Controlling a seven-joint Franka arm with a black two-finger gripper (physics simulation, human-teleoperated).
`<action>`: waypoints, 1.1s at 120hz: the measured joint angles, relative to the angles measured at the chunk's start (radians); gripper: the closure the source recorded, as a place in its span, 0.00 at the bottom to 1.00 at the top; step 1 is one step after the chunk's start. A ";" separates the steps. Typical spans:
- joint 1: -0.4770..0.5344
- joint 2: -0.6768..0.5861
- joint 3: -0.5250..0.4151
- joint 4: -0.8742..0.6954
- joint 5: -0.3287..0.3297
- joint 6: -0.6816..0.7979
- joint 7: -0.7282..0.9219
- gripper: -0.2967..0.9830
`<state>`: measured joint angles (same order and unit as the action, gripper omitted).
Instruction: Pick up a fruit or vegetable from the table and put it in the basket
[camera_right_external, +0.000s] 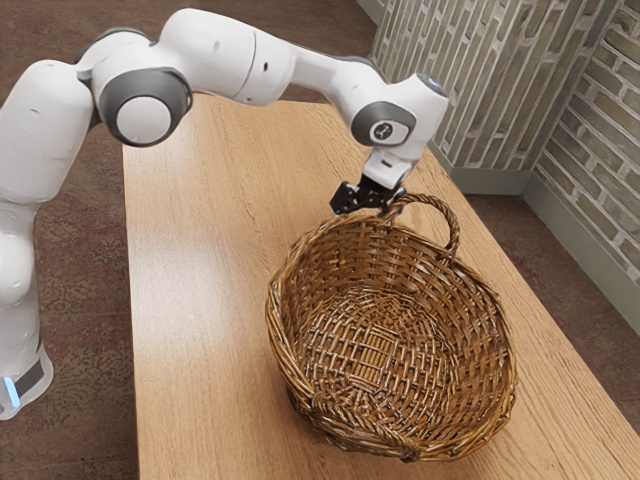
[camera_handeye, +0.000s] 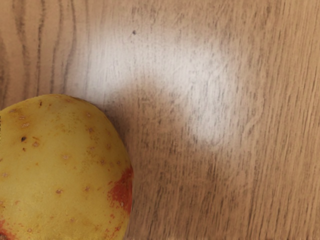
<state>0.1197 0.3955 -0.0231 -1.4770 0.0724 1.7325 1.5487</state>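
Target looks like a potato (camera_handeye: 65, 165): yellow skin, dark specks, red patches. Wrist view has it close by the hand, over the table (camera_right_external: 200, 330); can't tell whether it's resting there or gripped. Gripper (camera_right_external: 366, 197) is low, just past the rim of the basket (camera_right_external: 478, 330) on the side away from the exterior camera, near the handle (camera_right_external: 452, 225). Can't tell if it's wide, narrow or holding anything; angle and rim don't give it away. Handling guess: firm, solid, some heft for its size, won't squash. Skin probably dry with fair grip, but the rounded shape could roll or squirt out of an off-centre pinch. Potato sits off the camera's centre, so check alignment first. Best hold: across the narrower width, at the fattest part, through the middle, moderate force. Lift well above rim and handle.
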 joint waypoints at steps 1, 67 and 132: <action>0.000 0.000 0.000 0.000 -0.001 0.001 0.001 0.10; -0.001 0.030 -0.004 0.005 -0.113 0.063 0.012 0.23; -0.002 0.046 -0.006 0.005 -0.137 0.084 0.006 0.49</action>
<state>0.1181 0.4410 -0.0291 -1.4715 -0.0649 1.8164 1.5543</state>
